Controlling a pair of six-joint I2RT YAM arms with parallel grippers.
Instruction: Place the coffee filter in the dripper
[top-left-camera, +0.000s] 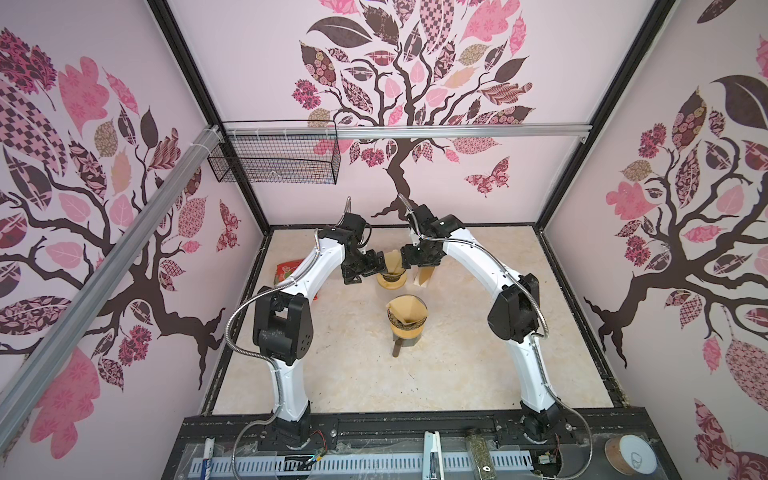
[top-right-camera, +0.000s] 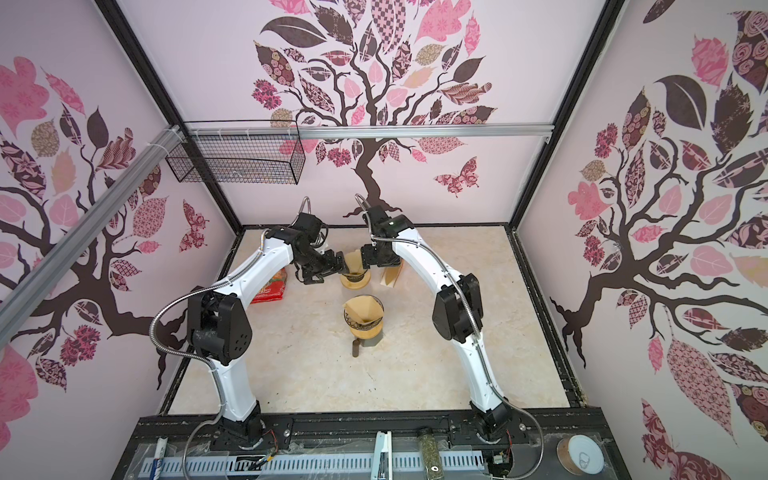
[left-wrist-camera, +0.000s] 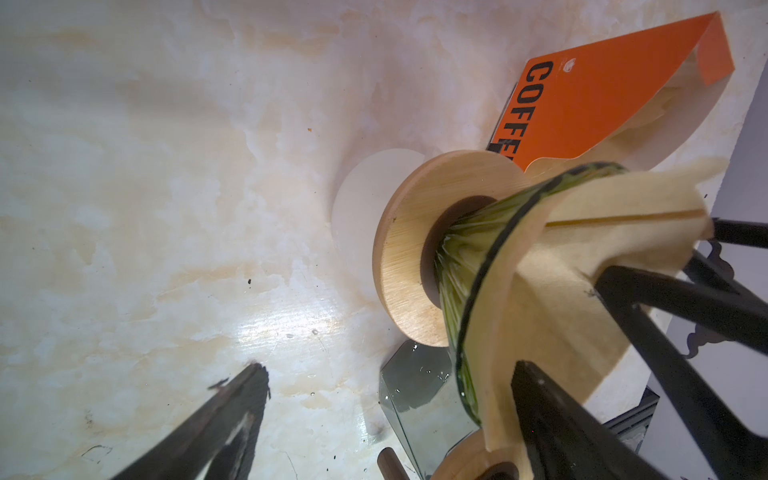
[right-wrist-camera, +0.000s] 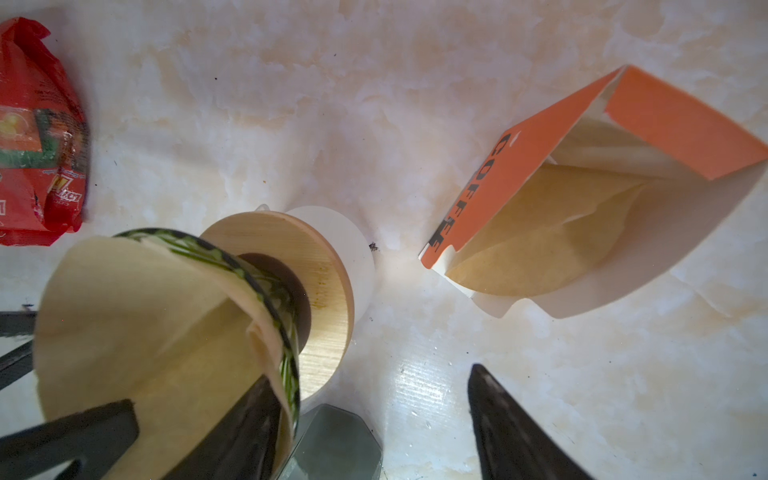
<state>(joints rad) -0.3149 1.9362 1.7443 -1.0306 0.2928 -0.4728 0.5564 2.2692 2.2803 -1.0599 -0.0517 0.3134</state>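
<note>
Both of my arms reach to the far middle of the tabletop (top-left-camera: 353, 374), one on each side of the dripper (top-left-camera: 391, 279). This is the farther of two; a second dripper (top-left-camera: 407, 322), already lined with brown paper, stands nearer the arm bases. The coffee filter (top-left-camera: 392, 261) sits in the far dripper's green-tinted glass cone. Its upper part rises well above the rim, and one flap curls outward over the glass edge. The cone rests in a round wooden collar (left-wrist-camera: 399, 266) on a white base (right-wrist-camera: 353, 249). My left end effector (left-wrist-camera: 390, 370) is spread wide and grasps nothing. One of its fingers (left-wrist-camera: 552, 415) crosses in front of the paper above the rim, and I cannot tell whether it touches. The other finger hangs over bare tabletop, well clear of the glass. My right end effector (right-wrist-camera: 370, 374) is also released, its jaws standing apart. One finger (right-wrist-camera: 511, 424) is out over the tabletop on the side of the filter box (right-wrist-camera: 540, 174). The other lies close along the cone where the flap drapes, and contact there is unclear too. The orange box lies open just beside the dripper with more brown filters showing in its mouth. A red packet (right-wrist-camera: 37, 145) lies on the opposite side, apart from the dripper.
</note>
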